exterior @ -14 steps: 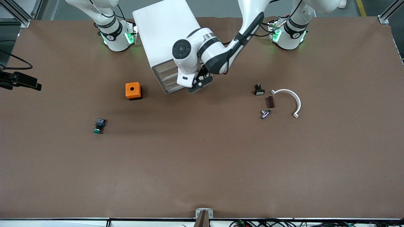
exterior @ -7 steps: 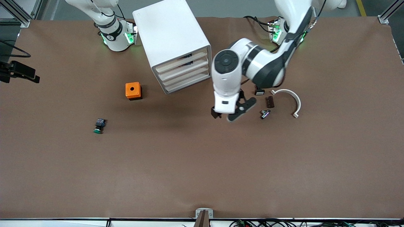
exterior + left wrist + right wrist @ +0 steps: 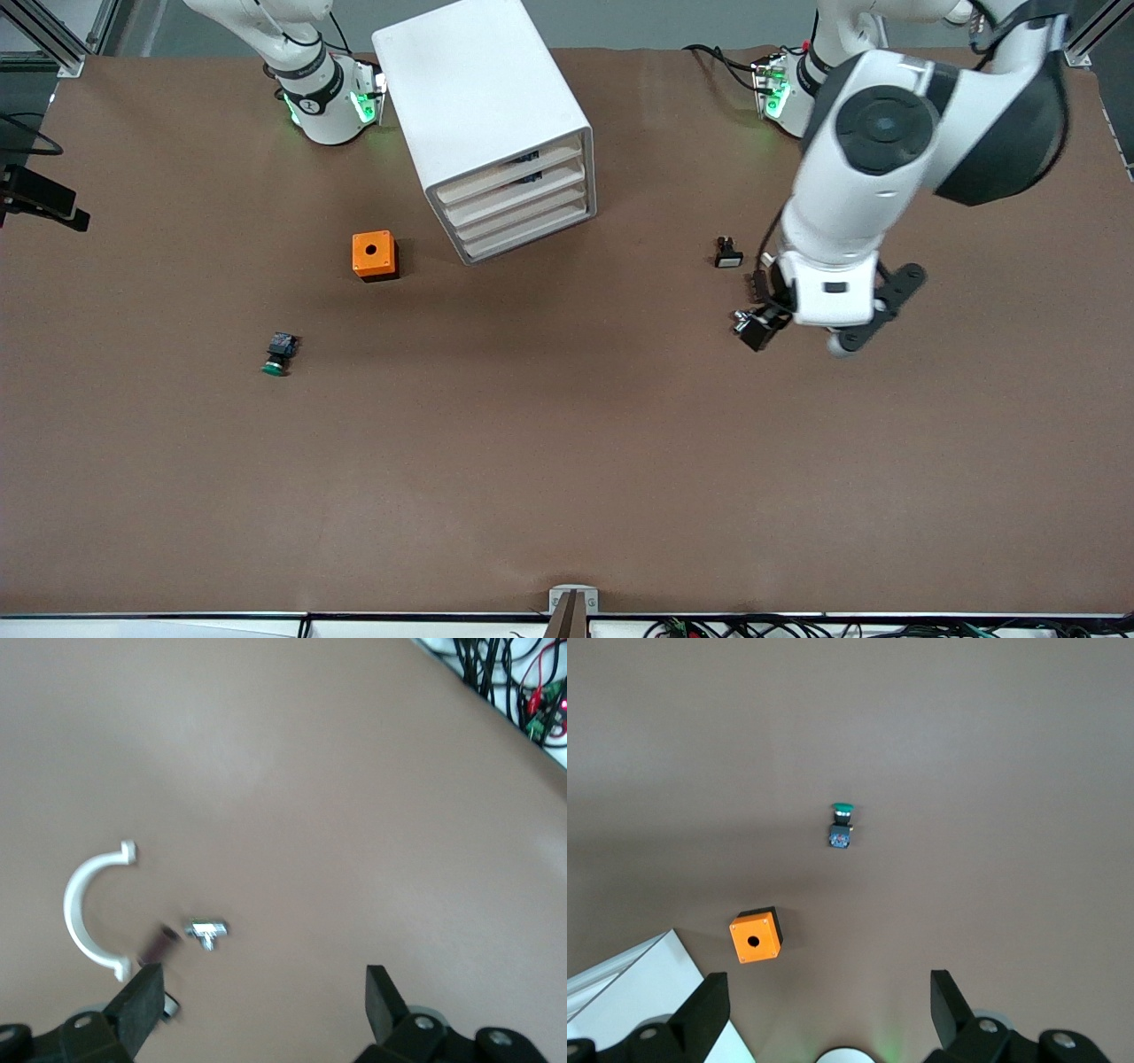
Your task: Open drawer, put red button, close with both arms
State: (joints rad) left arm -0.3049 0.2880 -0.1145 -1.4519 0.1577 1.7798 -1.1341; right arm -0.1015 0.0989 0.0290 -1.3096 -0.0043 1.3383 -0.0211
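Left claw (image 3: 261,992) released over white clamp (image 3: 89,908) – right claw (image 3: 824,997) released, waiting.

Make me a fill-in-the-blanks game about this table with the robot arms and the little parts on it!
1. The small push button lying alone toward the right arm's end of the table has a ____ cap.
2. The orange box has one round ____ in its top.
3. The white drawer cabinet has all its drawers ____.
4. The left gripper hangs with its fingers ____.

Missing words: green; hole; shut; open
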